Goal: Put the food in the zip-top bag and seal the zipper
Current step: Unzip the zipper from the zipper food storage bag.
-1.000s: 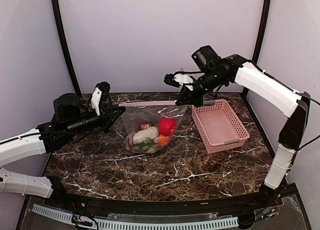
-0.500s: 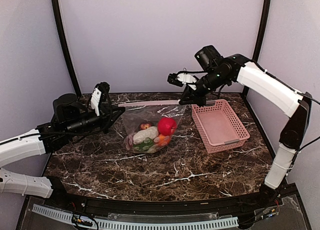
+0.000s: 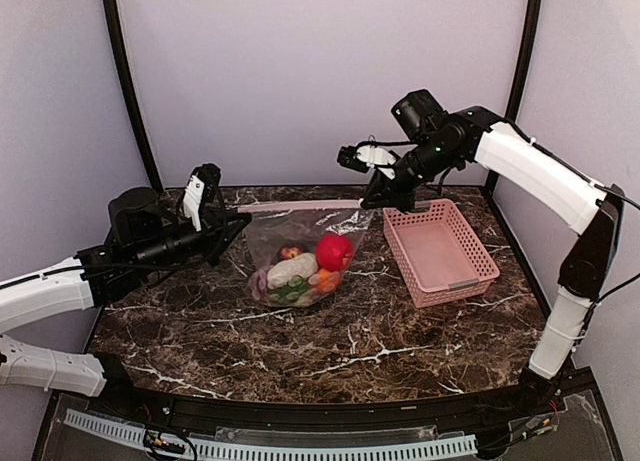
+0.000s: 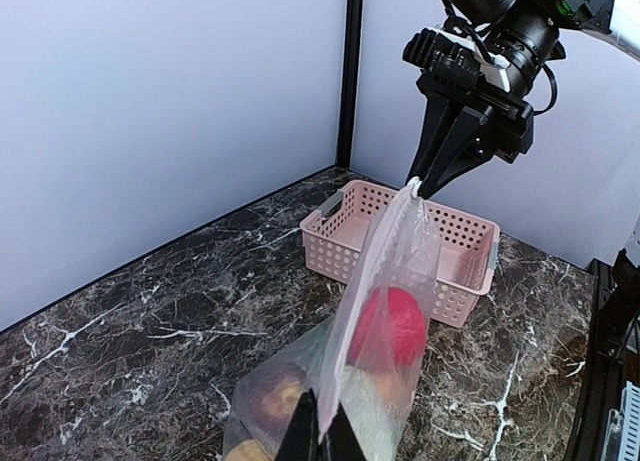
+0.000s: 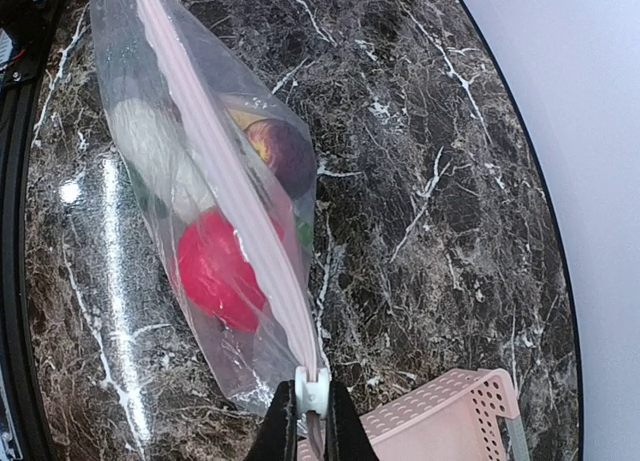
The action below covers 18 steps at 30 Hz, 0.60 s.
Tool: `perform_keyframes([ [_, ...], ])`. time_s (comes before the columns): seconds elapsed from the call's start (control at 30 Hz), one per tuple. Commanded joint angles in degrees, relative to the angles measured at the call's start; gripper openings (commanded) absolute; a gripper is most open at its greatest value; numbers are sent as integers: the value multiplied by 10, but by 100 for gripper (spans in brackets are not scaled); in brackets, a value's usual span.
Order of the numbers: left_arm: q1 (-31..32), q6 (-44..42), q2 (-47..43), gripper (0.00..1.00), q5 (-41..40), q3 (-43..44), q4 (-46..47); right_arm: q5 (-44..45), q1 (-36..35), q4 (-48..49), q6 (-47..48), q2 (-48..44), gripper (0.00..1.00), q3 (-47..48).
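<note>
- Left end effector (image 3: 232,221): the 2 fingers are pinched tight on one end of the zipper (image 3: 300,207). In the left wrist view its fingertips (image 4: 304,433) meet over the bag's top edge, with no gap to be seen.
- Right end effector (image 3: 369,201): the fingers are closed on the opposite end of the zipper. In the right wrist view they clamp a small white tab (image 5: 312,389) at the strip's end.
- Zipper: a thin pinkish-white strip stretched nearly straight between the 2 end effectors and raised off the counter (image 3: 380,331). Whether the strip is pressed closed along its whole length cannot be told.
- Zip-top bag (image 3: 262,239): clear and crinkly, it hangs below both end effectors from the zipper. Its loaded bottom appears to rest on the counter.
- Food, all inside the bag and below the zipper line:
  - 1 red round piece (image 3: 334,252), the piece nearest the right end effector.
  - 1 white oblong piece (image 3: 291,271), toward the left end effector's side.
  - 1 dark maroon round piece (image 3: 292,251), just above the white one.
  - 1 orange piece (image 3: 325,279), under the red one and partly hidden.
- Pink basket (image 3: 455,284): slotted plastic, standing on the counter just beyond and below the right end effector, apart from the bag.
</note>
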State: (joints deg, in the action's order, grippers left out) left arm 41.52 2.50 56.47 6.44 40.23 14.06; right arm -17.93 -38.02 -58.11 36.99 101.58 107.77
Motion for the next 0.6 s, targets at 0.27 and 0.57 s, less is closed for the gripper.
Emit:
perform_keyframes([
  [0.27, -98, 42, 278, 1, -13, 219, 61, 86, 71, 51, 1, 203, 5, 263],
  [0.57, -138, 35, 391, 1, 17, 363, 116, 121, 85, 185, 8, 230, 4, 323],
])
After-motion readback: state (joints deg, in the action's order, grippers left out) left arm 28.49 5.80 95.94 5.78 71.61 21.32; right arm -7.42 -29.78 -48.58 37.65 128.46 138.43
